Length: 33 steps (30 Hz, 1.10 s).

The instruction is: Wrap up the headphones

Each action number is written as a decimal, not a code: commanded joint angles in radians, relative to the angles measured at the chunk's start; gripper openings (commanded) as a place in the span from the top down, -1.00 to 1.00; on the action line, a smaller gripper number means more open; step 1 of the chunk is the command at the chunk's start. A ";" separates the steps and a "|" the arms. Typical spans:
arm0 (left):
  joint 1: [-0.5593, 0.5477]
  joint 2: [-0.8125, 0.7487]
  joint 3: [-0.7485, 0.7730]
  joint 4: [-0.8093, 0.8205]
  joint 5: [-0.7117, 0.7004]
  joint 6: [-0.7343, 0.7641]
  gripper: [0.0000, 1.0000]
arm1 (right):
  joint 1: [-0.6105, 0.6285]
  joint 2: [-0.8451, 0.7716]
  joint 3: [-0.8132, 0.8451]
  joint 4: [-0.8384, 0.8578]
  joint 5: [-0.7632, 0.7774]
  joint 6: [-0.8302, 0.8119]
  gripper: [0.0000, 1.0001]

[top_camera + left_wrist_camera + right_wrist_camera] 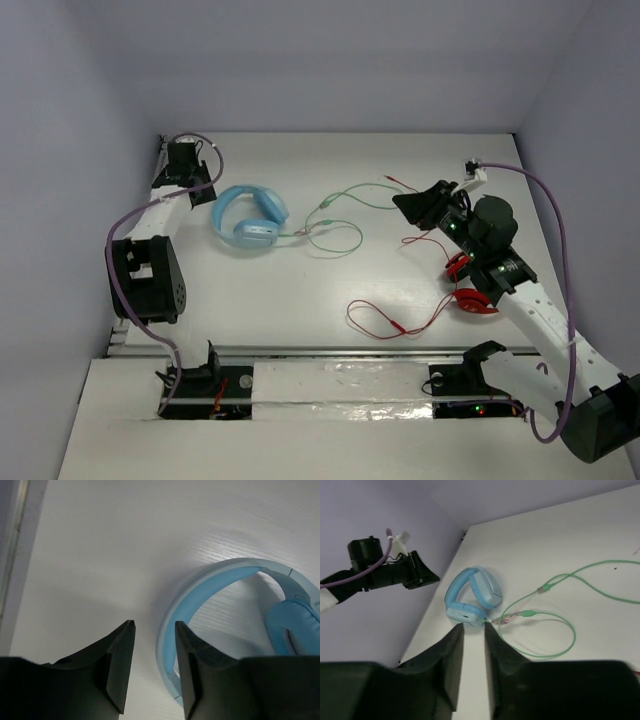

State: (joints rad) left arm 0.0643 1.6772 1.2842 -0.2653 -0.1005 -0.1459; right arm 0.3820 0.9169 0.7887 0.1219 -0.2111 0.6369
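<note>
The light blue headphones (pixel 250 220) lie folded at the table's left rear, and their mint-green cable (pixel 340 240) loops off to the right. My left gripper (pixel 203 192) hovers just left of them. In the left wrist view its jaws (pixel 155 623) stand open and empty above the table, with the pale blue headband (pixel 210 580) just beyond the right finger and one cup (pixel 295 625) at the right edge. My right gripper (pixel 405 203) hangs over the cable's far end. It is narrowly open and holds nothing (pixel 473 626), pointing toward the headphones (pixel 470 597) and cable (pixel 560 650).
Smaller red headphones (pixel 470 285) lie under the right arm, and their thin red cable (pixel 385 320) trails toward the near edge. Walls close the table at the left, back and right. A metal rail (pixel 340 350) runs along the front.
</note>
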 commanded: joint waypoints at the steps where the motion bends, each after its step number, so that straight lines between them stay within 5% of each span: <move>1: -0.006 0.024 0.009 0.055 0.065 0.080 0.25 | 0.011 -0.004 -0.009 0.062 -0.008 0.000 0.33; 4: -0.006 0.070 0.035 0.029 0.094 0.108 -0.15 | 0.011 0.002 -0.008 0.068 -0.007 -0.002 0.03; 7: -0.006 0.122 0.050 0.026 0.142 0.109 -0.33 | 0.011 0.019 -0.008 0.070 -0.011 0.000 -0.03; 21: -0.006 0.271 0.072 0.069 0.193 0.123 -0.28 | 0.020 0.069 0.003 0.071 0.015 -0.009 -0.04; 25: -0.006 0.266 0.040 0.103 0.217 0.118 -0.16 | 0.020 0.066 0.001 0.070 0.036 -0.008 -0.04; 33: -0.006 0.254 0.035 0.097 0.239 0.111 0.86 | 0.020 0.091 0.000 0.073 0.062 -0.009 -0.02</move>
State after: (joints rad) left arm 0.0597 1.9625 1.3174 -0.1886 0.1081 -0.0189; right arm 0.3943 1.0023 0.7822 0.1429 -0.1829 0.6407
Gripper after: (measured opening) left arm 0.126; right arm 0.513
